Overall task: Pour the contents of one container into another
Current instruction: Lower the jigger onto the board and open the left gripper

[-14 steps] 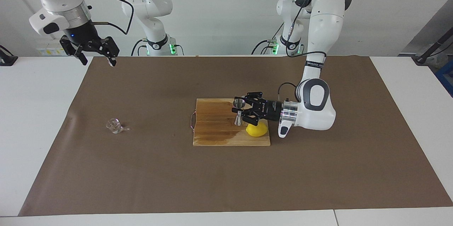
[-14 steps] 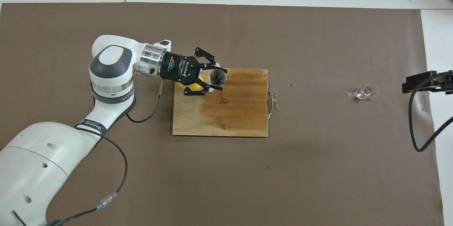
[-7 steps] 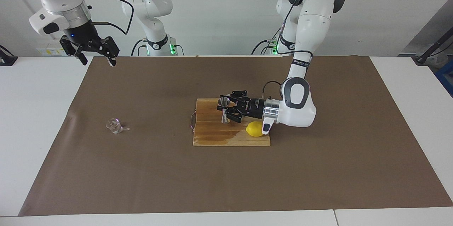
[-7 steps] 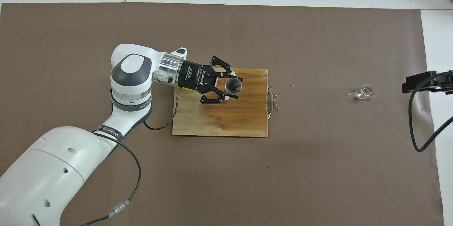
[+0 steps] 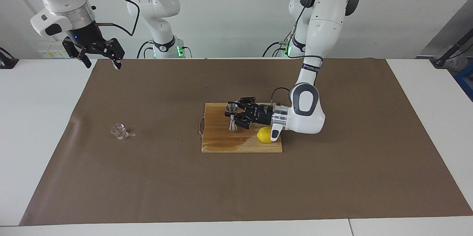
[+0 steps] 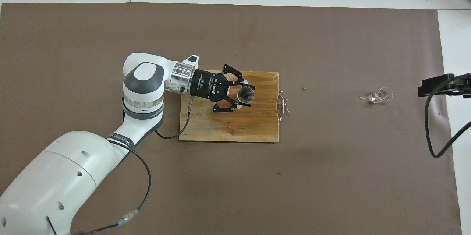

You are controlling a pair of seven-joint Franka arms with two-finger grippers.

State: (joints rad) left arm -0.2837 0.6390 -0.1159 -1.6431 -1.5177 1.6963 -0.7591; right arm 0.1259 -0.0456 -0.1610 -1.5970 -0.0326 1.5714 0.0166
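- Two views here, facing one first: the left gripper (image 5: 236, 116) is clenched sideways around the waist of the steel jigger (image 5: 232, 117), which stands upright, low over or on the wooden board (image 5: 221, 140). I can't tell if its base touches. My guess is it's gripped at the waist so the top cone stays level and open.
- The lemon (image 5: 264, 135) sits on the board under the left wrist.
- The glass cup (image 5: 119, 131) sits on the brown mat (image 5: 332, 177), well apart toward the right arm's end.
- The right gripper (image 5: 99, 55) waits up in the air over the mat's edge, jaws released, holding nothing.
- Overhead view: the jigger's mouth (image 6: 245, 95) faces straight up, fingers either side. The cup (image 6: 380, 96) is untouched, so I'd say no pouring yet.
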